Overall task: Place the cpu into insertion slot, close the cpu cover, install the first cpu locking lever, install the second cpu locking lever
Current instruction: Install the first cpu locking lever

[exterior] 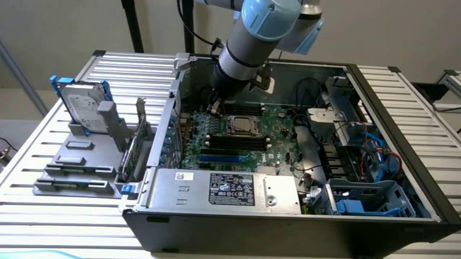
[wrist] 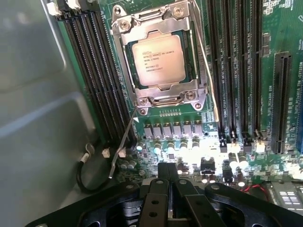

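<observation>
**Arm pose over the socket.** The arm (exterior: 245, 54) is being held steeply downward into the open computer case (exterior: 216, 240), with its wrist being angled toward the insertion slot (exterior: 243, 125). The gripper (exterior: 215, 106) is being kept just beside the slot, on the exterior view's left of it and slightly above the green motherboard (exterior: 282, 129). Nothing is being touched by it. In the wrist view its 2 fingers (wrist: 160, 182) are being pressed together, closed on nothing.

The cpu (wrist: 158, 59) is being held in the slot beneath the cpu cover (wrist: 165, 92), which is lying flat over the chip's edges. 1 locking lever (wrist: 208, 75) is being kept along the side of the slot that faces the long memory slots (wrist: 236, 71); whether it is latched cannot be told. The other locking lever (wrist: 123, 144) is being left free, slanting away from the slot's corner toward the gripper.
</observation>
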Motion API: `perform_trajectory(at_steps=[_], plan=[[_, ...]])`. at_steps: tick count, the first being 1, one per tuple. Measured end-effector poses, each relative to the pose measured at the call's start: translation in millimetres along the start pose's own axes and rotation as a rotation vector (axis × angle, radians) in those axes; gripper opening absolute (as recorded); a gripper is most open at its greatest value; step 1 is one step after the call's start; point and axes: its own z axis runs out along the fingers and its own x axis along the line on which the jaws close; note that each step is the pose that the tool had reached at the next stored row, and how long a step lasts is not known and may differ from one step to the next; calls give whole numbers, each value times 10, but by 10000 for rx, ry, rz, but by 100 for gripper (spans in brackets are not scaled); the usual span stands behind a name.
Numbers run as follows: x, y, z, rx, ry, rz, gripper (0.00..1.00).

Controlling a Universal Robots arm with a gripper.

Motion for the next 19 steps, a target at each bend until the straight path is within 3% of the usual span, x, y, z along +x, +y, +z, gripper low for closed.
perform_trajectory(at_steps=[13,16,19], plan=[[-7,-56,-8,84,1104,624,11],[-8,-66,-9,69,1350,812,11],[-9,-70,-8,2,1546,1099,11]])
